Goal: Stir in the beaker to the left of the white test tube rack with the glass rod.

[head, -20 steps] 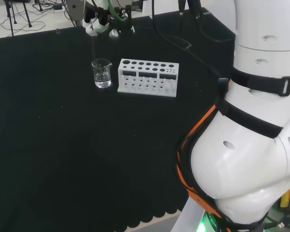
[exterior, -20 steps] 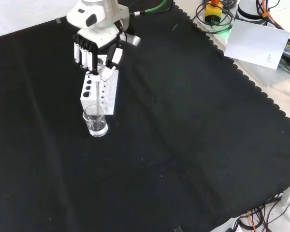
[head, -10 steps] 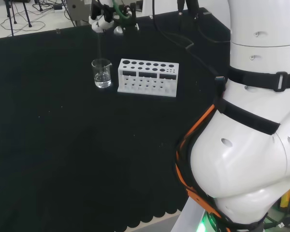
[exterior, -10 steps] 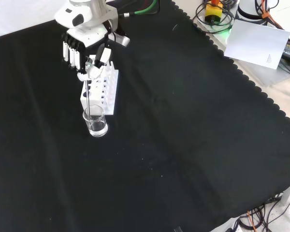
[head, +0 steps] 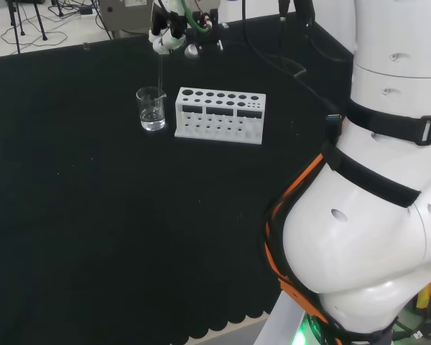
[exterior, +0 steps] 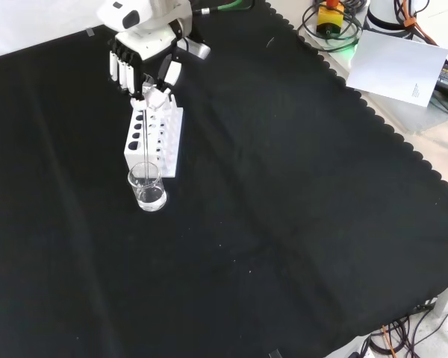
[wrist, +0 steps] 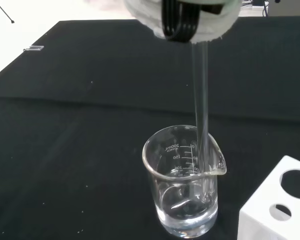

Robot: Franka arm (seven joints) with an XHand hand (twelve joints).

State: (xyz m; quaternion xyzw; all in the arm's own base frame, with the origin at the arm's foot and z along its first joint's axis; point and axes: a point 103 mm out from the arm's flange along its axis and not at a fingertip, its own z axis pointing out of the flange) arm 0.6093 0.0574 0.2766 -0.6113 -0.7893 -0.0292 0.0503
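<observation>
My hand above the beaker, fingers pinching the glass rod, rod tip down inside the beaker, beaker just beside the rack's end, clear liquid within.

The beaker bears printed volume graduation marks, including "200ml".

We see the robot hand hanging at the front view's top left, fingers pointing downward and curled in a pinch with the thumb. In the head view our white arm bulks large on the right.
</observation>
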